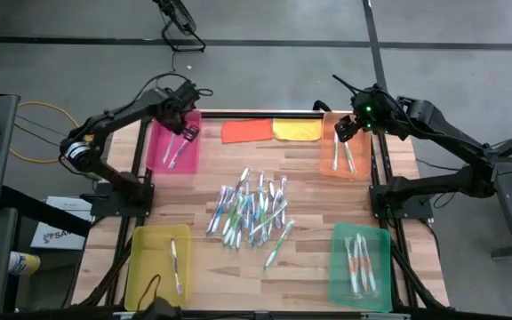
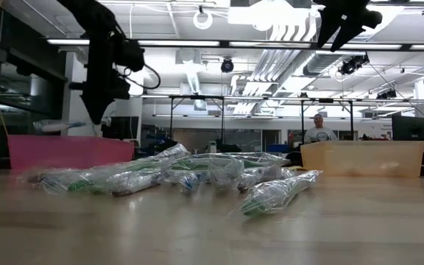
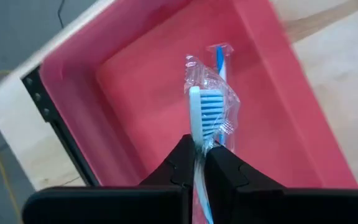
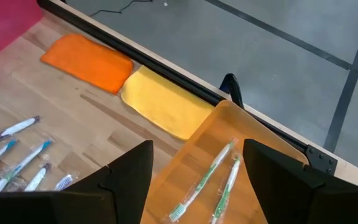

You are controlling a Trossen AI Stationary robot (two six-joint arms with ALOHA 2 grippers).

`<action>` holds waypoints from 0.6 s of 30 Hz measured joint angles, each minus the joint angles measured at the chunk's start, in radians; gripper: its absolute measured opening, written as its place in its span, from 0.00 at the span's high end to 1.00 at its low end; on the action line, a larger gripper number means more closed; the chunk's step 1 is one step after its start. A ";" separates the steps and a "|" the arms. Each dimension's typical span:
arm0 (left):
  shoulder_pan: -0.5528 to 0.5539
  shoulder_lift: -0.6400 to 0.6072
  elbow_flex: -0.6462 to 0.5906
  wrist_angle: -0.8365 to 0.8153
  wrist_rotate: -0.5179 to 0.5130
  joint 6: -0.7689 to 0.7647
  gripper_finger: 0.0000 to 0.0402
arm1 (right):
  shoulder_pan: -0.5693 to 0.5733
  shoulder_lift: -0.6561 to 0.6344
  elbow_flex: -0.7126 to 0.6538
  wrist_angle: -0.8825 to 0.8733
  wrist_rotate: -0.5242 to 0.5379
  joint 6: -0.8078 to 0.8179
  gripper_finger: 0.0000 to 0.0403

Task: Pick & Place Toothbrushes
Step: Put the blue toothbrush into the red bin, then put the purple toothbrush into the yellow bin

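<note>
Left wrist view: the left fingers (image 3: 197,163) are closed on a blue brush (image 3: 205,115) in clear wrap, held above the pink tray (image 3: 166,81) at the counter's far left corner, where another brush (image 1: 174,153) lies. The right fingers (image 4: 197,163) are spread wide and empty over the orange tray (image 4: 253,134) at the far right corner, holding two green brushes (image 4: 211,174). Loose brushes (image 1: 252,209) are heaped mid-counter (image 1: 309,169).

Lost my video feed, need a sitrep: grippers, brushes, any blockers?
Left gripper shut on wrapped blue toothbrush, above pink plastic tray. Right gripper open, empty, over orange tray. Pile of wrapped toothbrushes mid-table. No blockers seen.
</note>
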 joint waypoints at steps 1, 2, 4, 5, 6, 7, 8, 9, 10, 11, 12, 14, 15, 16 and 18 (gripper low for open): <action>0.010 0.000 -0.008 0.008 0.004 0.000 0.95 | 0.000 0.000 0.000 0.000 0.000 0.000 0.40; 0.019 0.000 -0.011 0.011 0.011 0.000 0.93 | 0.000 0.000 0.000 0.000 0.000 0.000 0.40; 0.028 0.000 -0.012 0.010 0.017 0.000 0.88 | 0.000 0.000 0.000 -0.001 -0.002 0.000 0.40; 0.028 0.000 -0.012 0.011 0.018 0.002 0.86 | 0.000 0.000 0.000 -0.002 -0.002 0.000 0.40; 0.027 0.000 -0.012 0.011 0.017 0.005 0.83 | 0.000 0.000 0.000 -0.003 -0.002 -0.001 0.40; 0.026 0.000 -0.012 0.011 0.019 0.007 0.80 | 0.000 0.000 0.000 -0.005 -0.003 -0.003 0.40; 0.025 0.000 -0.012 0.010 0.023 0.009 0.77 | 0.000 0.000 0.000 -0.005 -0.002 -0.005 0.40; 0.025 0.000 -0.012 0.011 0.030 0.012 0.74 | 0.000 0.000 0.000 -0.005 -0.002 -0.007 0.40; 0.025 0.000 -0.012 0.011 0.039 0.016 0.72 | 0.000 0.000 0.000 -0.005 -0.002 -0.007 0.40; 0.025 0.000 -0.012 0.010 0.044 0.018 0.69 | 0.000 0.000 0.000 -0.005 -0.003 -0.007 0.40; 0.025 0.000 -0.013 0.010 0.047 0.018 0.67 | 0.000 0.000 0.000 -0.005 -0.003 -0.007 0.40; 0.025 0.000 -0.013 0.010 0.050 0.018 0.64 | 0.000 0.000 0.000 -0.005 -0.003 -0.008 0.40; 0.025 0.000 -0.012 0.010 0.050 0.018 0.63 | 0.000 0.000 0.000 -0.006 -0.003 -0.008 0.40; 0.025 0.000 -0.012 0.008 0.053 0.018 0.63 | 0.000 0.000 0.000 -0.007 -0.003 -0.008 0.40; 0.025 0.000 0.001 0.002 0.077 0.022 0.62 | 0.000 0.000 0.000 -0.010 -0.003 -0.008 0.40</action>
